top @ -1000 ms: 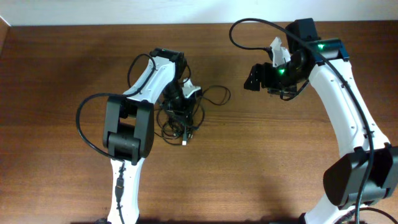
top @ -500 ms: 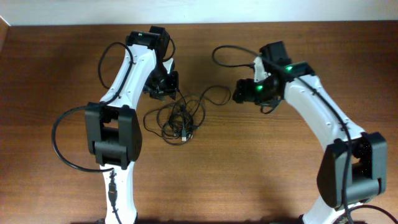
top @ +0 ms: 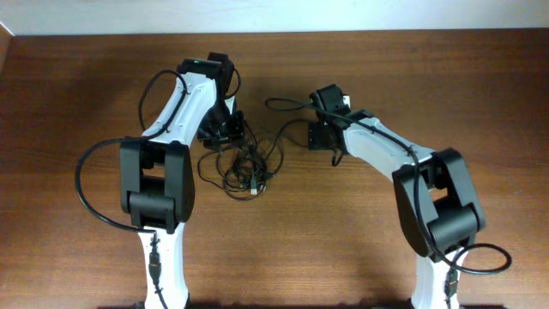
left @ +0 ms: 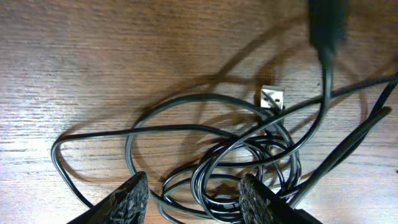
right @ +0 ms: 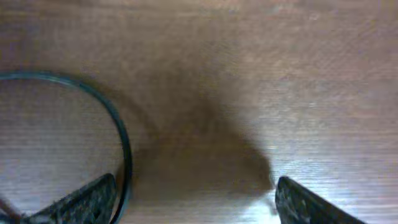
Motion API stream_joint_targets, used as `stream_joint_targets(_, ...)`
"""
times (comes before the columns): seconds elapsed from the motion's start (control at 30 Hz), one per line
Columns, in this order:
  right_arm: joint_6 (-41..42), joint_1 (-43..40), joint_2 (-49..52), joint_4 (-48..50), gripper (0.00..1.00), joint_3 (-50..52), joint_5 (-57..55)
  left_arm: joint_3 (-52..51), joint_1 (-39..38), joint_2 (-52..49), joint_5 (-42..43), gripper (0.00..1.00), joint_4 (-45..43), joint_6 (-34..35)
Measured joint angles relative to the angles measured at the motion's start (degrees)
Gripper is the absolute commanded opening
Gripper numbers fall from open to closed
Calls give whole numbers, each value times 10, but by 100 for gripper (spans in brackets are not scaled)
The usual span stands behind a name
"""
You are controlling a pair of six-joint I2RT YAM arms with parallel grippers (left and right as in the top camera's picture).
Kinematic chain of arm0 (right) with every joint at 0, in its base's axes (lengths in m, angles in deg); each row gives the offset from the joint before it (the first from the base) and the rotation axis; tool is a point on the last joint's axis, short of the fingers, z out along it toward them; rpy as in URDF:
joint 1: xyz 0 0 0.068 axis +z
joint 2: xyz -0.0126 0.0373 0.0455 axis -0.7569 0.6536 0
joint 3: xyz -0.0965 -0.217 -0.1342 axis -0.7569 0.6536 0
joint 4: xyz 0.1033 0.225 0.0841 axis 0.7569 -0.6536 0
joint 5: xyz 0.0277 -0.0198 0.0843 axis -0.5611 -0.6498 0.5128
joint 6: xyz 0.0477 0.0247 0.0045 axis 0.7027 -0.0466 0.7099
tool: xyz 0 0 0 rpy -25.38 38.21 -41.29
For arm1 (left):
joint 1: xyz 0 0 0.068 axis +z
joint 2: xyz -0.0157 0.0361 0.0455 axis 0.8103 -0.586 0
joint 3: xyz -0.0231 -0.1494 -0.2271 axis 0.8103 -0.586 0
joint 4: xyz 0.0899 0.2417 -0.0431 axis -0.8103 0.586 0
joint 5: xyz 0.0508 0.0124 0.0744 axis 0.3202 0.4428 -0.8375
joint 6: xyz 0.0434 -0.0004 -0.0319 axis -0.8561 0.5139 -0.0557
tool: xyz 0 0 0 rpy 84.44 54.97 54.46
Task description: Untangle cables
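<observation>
The cables lie as a tangled heap of thin black loops on the wooden table, left of centre. One loop reaches right toward my right gripper. My left gripper is open at the heap's back left edge. In the left wrist view, its fingers straddle several coiled strands without closing, and a silver USB plug lies just beyond. My right gripper is open and low over the table. In the right wrist view, one cable loop lies just inside its left finger.
Thick black robot wires arch over both arms. The wooden table extends bare to the front and right. A pale wall edge runs along the back.
My right arm swung left and down to the loop's right end. My left gripper moved off the heap to the back, then came down at its back left edge. The heap spread slightly.
</observation>
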Motion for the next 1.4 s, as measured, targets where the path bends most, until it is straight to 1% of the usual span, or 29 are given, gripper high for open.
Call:
stream_joint_targets(0.1,7,0,0,-28,83,-4,-45,-1,0,0,0,49,-3,0)
stream_joint_targets(0.13,12,0,0,-56,82,-9,-72,-1,0,0,0,49,-4,0)
stream_joint_targets(0.2,23,0,-2,-104,74,-13,-122,-1,0,0,0,49,-11,0)
stream_joint_targets(0.27,29,-5,-2,-139,59,-12,-164,-1,0,0,0,49,-13,0)
stream_joint_targets(0.3,29,-10,-2,-153,48,-11,-173,-1,0,0,0,49,-13,0)
stream_joint_targets(0.33,30,-23,-1,-166,43,-8,-183,-1,0,0,0,49,-13,0)
stream_joint_targets(0.37,30,-37,0,-183,41,-6,-186,-1,0,0,0,49,-13,0)
stream_joint_targets(0.43,29,-60,4,-203,33,-6,-194,-1,0,0,0,49,-13,0)
stream_joint_targets(0.47,29,-75,5,-216,27,-5,-196,-1,0,0,0,49,-14,0)
stream_joint_targets(0.5,28,-85,5,-221,14,-5,-196,-1,0,0,0,49,-15,0)
stream_joint_targets(0.53,28,-93,7,-226,4,-4,-196,-1,0,0,0,49,-15,0)
stream_joint_targets(0.63,28,-105,10,-229,4,-3,-190,-1,0,0,0,46,-15,0)
stream_joint_targets(0.73,27,-105,11,-231,4,-3,-182,-1,0,0,0,39,-15,0)
stream_joint_targets(0.8,22,-105,12,-267,4,-9,-179,-1,0,0,1,39,-14,-2)
stream_joint_targets(0.87,18,-104,12,-337,4,-53,-174,-1,0,0,0,40,-8,-4)
stream_joint_targets(0.97,12,-95,-19,-438,4,-190,-153,-1,0,0,0,45,1,-16)
stream_joint_targets(1.0,3,-90,-38,-459,4,-233,-127,-1,0,0,2,45,1,-17)
stream_joint_targets(1.07,-21,-84,-64,-469,4,-273,-68,-1,0,0,24,46,1,-29)
stream_joint_targets(1.13,-44,-77,-90,-469,4,-290,16,-1,0,0,85,48,1,-71)
stream_joint_targets(1.2,-53,-77,-94,-466,4,-289,103,-2,0,0,152,47,7,-117)
stream_joint_targets(1.23,-54,-77,-94,-465,4,-289,132,-4,0,0,168,45,9,-127)
stream_joint_targets(1.27,-56,-77,-94,-462,4,-289,155,-7,0,0,177,40,9,-132)
stream_joint_targets(1.3,-58,-77,-94,-458,4,-289,180,-19,0,0,189,37,9,-140)
stream_joint_targets(1.4,-60,-77,-94,-457,4,-289,206,-76,0,0,203,30,10,-150)
